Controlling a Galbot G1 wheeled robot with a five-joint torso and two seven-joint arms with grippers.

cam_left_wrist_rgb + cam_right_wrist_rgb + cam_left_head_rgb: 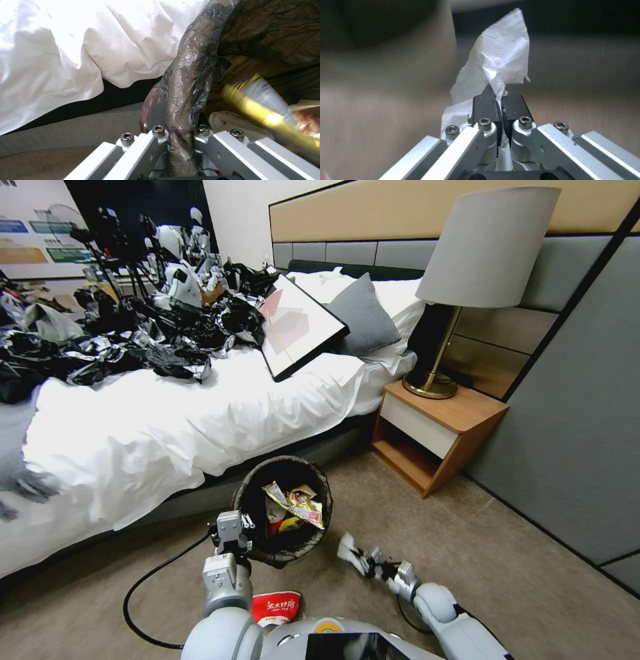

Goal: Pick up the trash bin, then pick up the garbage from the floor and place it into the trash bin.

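Bin (283, 510): black-lined, held off the carpet (467, 553) by your left gripper (233, 533), whose fingers clamp the near-left rim (186, 82). Contents: yellow, red and brown wrappers (297, 507). Tissue (350, 551): white, pinched tight in your right gripper (500, 105), just right of the bin and below its rim. Red wrapper (275, 607): on the carpet, near side, by your left arm. Bed (167, 427) edge: close on the far left. Nightstand (437, 437): far right. Open carpet lies to the right.
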